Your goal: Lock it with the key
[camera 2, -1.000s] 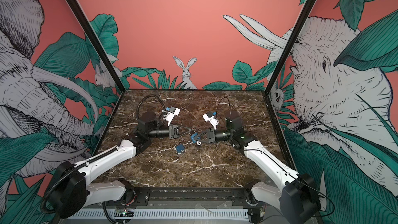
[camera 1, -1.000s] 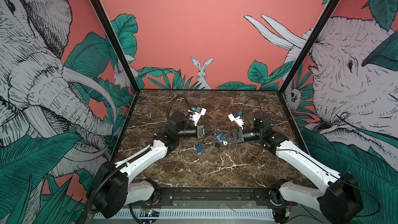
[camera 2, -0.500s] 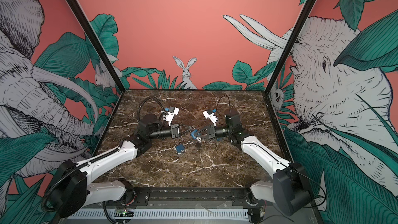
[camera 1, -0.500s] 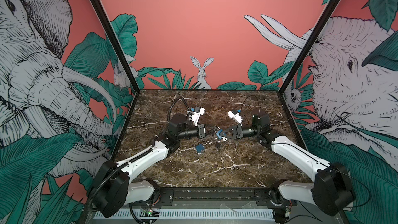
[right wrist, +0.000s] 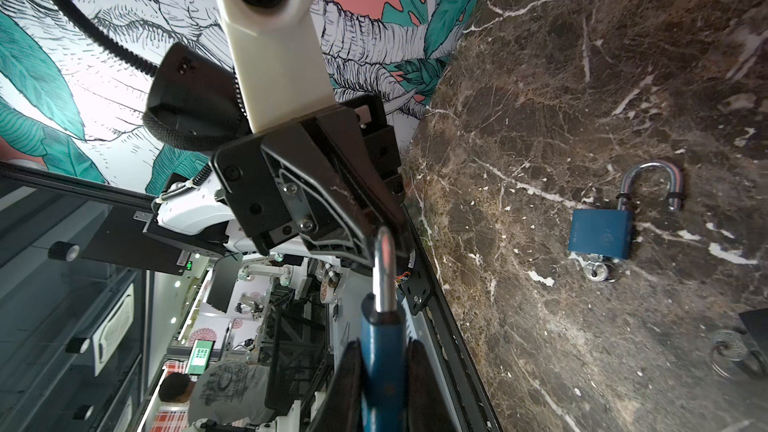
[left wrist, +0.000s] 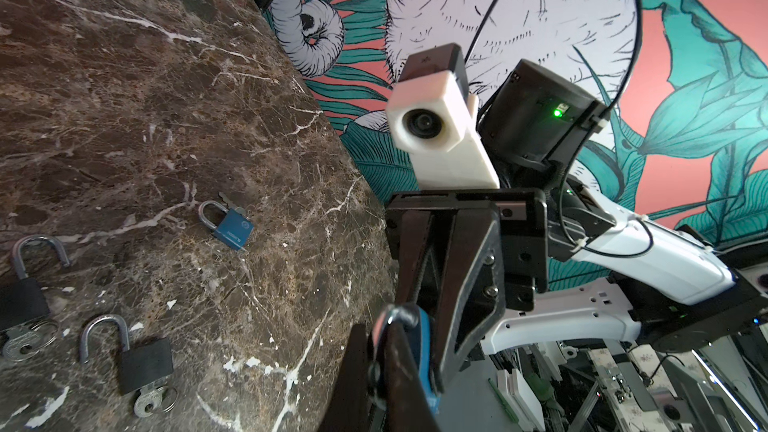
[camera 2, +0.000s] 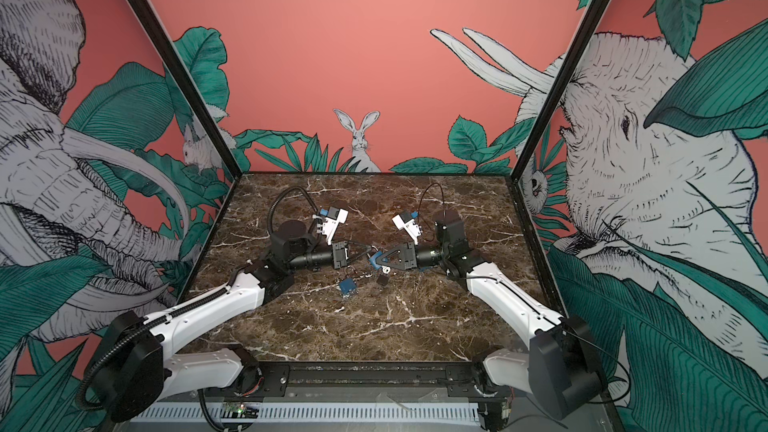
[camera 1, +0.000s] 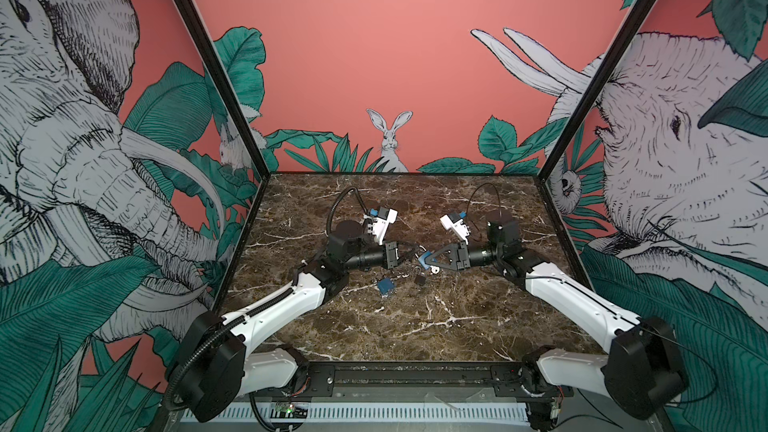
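A blue padlock (right wrist: 382,351) is held off the table with my right gripper (right wrist: 382,367) shut on its body. Its silver shackle (right wrist: 384,272) runs up into the fingertips of my left gripper (left wrist: 386,367), which is shut on it. In both top views the two grippers (camera 1: 411,253) (camera 1: 424,260) meet tip to tip at mid-table, with the padlock (camera 2: 376,259) between them. A silver key (camera 1: 434,270) shows just below the held padlock; I cannot tell whether it sits in the keyhole.
A second blue padlock (right wrist: 600,232) lies on the marble table (camera 1: 415,326) with its shackle open and a key in it. Two black padlocks (left wrist: 23,297) (left wrist: 141,359), open and keyed, lie close under the grippers. Walls close in three sides.
The right gripper has barely moved, and its blue padlock still sits in about the same place, against the left fingertips. The left arm has barely moved.
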Robot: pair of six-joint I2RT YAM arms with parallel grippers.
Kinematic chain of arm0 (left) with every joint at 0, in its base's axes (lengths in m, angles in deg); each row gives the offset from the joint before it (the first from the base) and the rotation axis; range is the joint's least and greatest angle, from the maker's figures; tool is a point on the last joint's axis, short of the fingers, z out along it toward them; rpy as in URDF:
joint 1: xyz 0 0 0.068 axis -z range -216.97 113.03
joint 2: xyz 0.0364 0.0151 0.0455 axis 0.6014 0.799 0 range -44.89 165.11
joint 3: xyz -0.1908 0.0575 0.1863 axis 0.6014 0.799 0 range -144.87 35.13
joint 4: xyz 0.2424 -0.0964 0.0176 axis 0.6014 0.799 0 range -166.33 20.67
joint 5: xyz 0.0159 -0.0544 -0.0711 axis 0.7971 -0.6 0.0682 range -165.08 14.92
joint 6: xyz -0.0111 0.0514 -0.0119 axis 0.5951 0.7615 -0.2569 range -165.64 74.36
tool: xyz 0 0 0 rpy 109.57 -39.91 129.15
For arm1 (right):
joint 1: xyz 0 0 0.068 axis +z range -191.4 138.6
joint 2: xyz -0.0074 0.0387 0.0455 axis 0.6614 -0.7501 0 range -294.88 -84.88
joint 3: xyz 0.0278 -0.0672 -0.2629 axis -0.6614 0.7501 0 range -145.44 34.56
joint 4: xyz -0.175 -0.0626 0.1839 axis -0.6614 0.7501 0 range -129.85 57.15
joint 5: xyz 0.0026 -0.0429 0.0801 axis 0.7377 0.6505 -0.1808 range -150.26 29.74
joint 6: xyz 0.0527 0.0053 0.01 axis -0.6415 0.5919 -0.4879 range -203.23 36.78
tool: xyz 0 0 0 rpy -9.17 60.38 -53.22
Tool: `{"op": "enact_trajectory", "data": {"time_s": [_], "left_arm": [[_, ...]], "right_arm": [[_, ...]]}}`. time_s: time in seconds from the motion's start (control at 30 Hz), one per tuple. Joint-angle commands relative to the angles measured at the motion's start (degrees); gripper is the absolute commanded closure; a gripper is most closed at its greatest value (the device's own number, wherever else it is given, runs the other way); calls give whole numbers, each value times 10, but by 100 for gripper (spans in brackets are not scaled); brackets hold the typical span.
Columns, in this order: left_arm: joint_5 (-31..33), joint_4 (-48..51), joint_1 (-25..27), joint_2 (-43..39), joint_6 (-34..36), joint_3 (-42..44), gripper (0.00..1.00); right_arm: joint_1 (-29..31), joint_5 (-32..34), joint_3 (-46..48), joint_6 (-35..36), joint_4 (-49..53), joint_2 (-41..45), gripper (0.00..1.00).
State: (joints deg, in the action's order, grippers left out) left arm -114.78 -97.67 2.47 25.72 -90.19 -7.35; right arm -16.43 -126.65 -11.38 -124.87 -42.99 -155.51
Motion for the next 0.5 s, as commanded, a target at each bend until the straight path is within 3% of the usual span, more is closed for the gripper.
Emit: {"op": "enact_trajectory", "data": {"time_s": [0.0, 0.2, 0.33, 0.47], "left_arm": [[-141, 35, 44, 16, 17, -33, 100], [-162, -16, 27, 51, -29, -57, 100], [-164, -30, 22, 50, -41, -60, 89], [-157, -32, 17, 44, -43, -58, 87]], "right_arm": [[-6, 114, -33, 40, -35, 16, 100], [-6, 116, -4, 29, -52, 35, 100], [-5, 115, 6, 23, -64, 38, 100], [-5, 113, 7, 19, -71, 37, 100]]}}
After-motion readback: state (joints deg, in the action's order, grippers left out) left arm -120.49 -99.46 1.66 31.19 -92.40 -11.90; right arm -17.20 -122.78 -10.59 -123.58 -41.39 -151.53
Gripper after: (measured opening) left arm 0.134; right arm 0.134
